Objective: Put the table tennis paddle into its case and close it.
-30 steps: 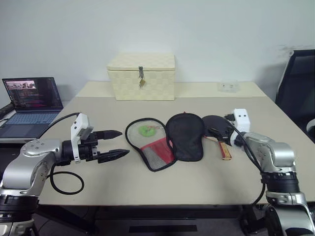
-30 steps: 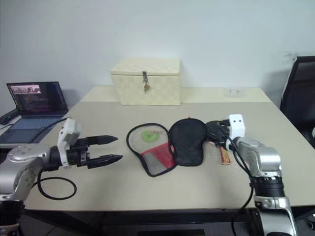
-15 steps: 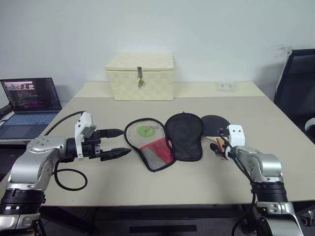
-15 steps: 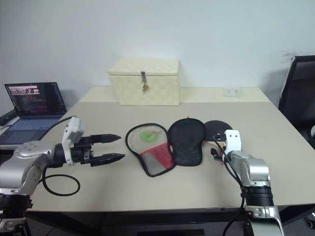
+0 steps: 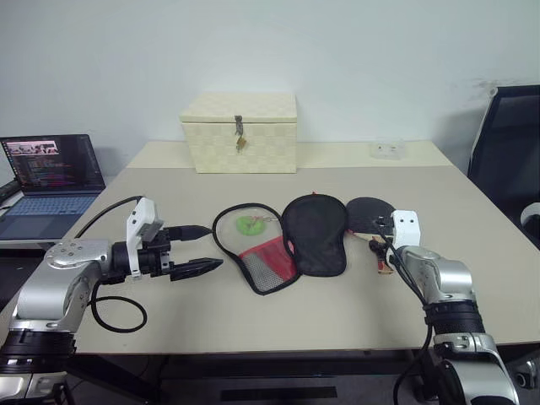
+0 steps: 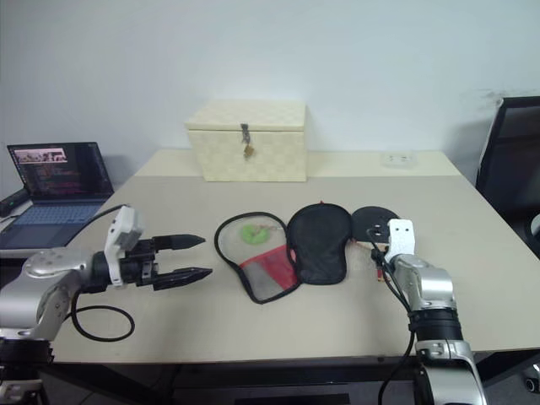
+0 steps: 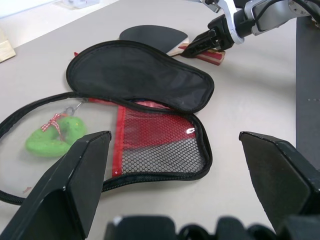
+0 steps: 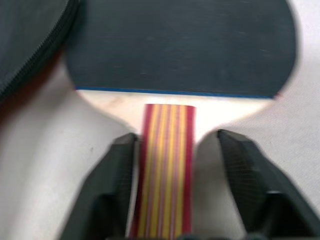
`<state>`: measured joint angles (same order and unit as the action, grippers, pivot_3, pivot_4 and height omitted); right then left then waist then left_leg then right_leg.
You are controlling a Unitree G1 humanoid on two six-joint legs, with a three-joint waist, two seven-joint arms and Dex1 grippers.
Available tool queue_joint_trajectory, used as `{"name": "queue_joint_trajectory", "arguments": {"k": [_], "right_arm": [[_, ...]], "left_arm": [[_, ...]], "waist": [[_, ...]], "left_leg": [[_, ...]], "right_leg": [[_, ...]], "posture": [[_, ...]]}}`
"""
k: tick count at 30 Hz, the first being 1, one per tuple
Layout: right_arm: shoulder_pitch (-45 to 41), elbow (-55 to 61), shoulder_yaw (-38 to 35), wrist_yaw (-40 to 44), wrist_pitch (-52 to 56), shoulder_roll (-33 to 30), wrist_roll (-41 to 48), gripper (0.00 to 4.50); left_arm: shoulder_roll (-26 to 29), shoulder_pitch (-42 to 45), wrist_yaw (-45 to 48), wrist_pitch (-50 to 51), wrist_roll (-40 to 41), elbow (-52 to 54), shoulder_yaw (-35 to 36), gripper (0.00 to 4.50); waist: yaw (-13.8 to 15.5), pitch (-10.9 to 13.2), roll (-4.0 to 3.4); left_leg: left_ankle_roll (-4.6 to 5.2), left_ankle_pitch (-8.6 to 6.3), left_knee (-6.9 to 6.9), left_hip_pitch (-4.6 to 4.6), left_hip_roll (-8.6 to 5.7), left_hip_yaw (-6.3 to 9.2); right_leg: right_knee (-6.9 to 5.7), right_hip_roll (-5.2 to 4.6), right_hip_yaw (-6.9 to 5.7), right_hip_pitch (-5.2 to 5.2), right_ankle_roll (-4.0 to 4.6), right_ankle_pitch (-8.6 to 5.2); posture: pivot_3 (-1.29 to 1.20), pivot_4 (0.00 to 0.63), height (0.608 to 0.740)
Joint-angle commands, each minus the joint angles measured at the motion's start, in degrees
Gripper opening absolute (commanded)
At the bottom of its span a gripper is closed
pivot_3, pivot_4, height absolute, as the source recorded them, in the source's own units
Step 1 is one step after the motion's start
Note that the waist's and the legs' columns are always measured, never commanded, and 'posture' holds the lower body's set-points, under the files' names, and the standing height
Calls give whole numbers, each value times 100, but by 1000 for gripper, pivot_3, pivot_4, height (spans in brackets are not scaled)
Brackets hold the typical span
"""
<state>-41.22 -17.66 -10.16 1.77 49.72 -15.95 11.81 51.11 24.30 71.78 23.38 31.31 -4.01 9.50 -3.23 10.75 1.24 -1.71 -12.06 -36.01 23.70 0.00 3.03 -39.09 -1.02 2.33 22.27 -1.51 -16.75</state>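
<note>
The paddle [image 8: 180, 55] lies on the table [image 5: 253, 312] just beside the unzipped case [image 5: 283, 240], its handle between the right gripper [image 8: 170, 165] fingers, not yet clamped, while the left gripper [image 5: 196, 250] waits wide apart to steady the case.

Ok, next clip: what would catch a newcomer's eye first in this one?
Mid-table, the case lies unzipped and spread open, showing a red panel, black mesh and a small green charm inside. Just to its right lies the table tennis paddle, with the right gripper straddling its striped handle, fingers on either side but not yet touching. The left gripper hovers open to the case's left.
</note>
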Motion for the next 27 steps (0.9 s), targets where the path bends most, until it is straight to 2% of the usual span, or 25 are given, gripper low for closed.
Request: {"name": "queue_joint_trajectory", "arguments": {"k": [1, 4, 12, 16, 19, 23, 27], "right_arm": [[-47, -97, -167, -290, -260, -52, -188, 1489], [-76, -101, -198, -368, -320, -72, -188, 1206], [-601, 373, -598, -392, -245, -716, -59, 1171], [-786, 868, -588, -243, 214, -749, 167, 1171], [-870, 1411, -592, -223, 837, -441, 445, 1170], [-870, 2302, -589, -535, 1754, 645, 842, 1165], [-843, 2328, -441, -805, 1784, 1546, 805, 1162]], "left_arm": [[72, -1, -18, -88, 49, 129, 255, 4500], [75, -17, -22, -94, 52, 131, 265, 4500], [100, -78, 9, -113, 30, 84, 333, 4500], [104, -88, 28, -114, 28, 66, 353, 4500], [109, -60, 56, -128, 21, 17, 348, 4500], [147, 0, 137, -154, 20, -91, 349, 4500], [176, -7, 185, -117, 42, -85, 374, 4500]], "waist": [[1, -3, 5], [11, -3, 6], [84, 8, -12], [23, 8, -12], [-51, 8, -12], [-90, 8, -12], [-90, 8, -13]], "left_leg": [[0, 0, -4, -1, 0, 1], [5, 4, -6, -2, -7, 2], [15, 8, 7, 17, -28, 2], [15, 8, 14, 43, -13, -2], [15, 8, 16, 45, 2, -6], [15, 9, 14, 46, 14, -13], [13, 9, 8, 47, 13, -12]], "right_leg": [[0, 0, -1, -2, -2, 1], [1, 0, 4, -4, -11, 6], [6, -9, 7, 16, -20, 10], [1, -9, 19, 54, -15, 9], [-5, -5, 22, 65, -8, 8], [-35, 4, 24, 83, 4, 6], [-71, 3, 23, 97, 18, -3]], "posture": [[0, 150, 740], [0, 150, 740], [0, 150, 740], [0, 150, 740], [0, 150, 740], [0, 150, 740], [0, 150, 740]]}}
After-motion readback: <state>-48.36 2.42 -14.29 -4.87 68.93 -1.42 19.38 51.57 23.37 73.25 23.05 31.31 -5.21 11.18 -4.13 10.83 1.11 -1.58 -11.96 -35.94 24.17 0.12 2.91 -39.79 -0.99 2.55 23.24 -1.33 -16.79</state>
